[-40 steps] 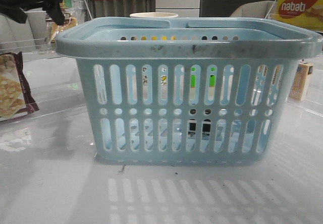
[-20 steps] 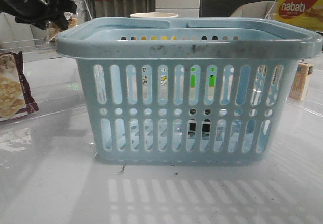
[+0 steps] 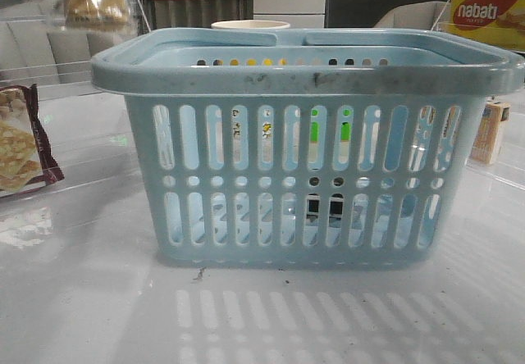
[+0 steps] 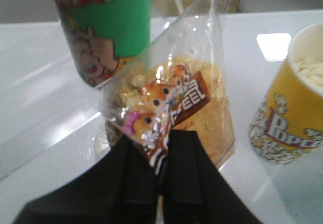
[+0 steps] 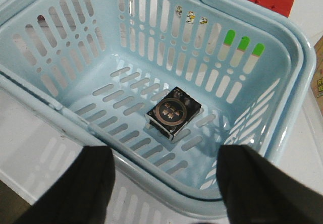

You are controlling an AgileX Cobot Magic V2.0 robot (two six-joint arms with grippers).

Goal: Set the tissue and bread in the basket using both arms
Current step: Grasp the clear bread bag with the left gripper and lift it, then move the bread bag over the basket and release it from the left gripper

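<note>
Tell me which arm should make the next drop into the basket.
Left. The left gripper is shut on the bread, lifted near the basket rim. The right gripper is open and empty above the tissue already inside.

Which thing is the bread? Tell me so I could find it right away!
Find the big blue basket, then look up past its left corner. The bread hangs there in the left gripper, pinched by its black fingers. It's a small clear bag with a golden bun and a brown cartoon label, unlike the green cup and yellow popcorn tub nearby.
</note>
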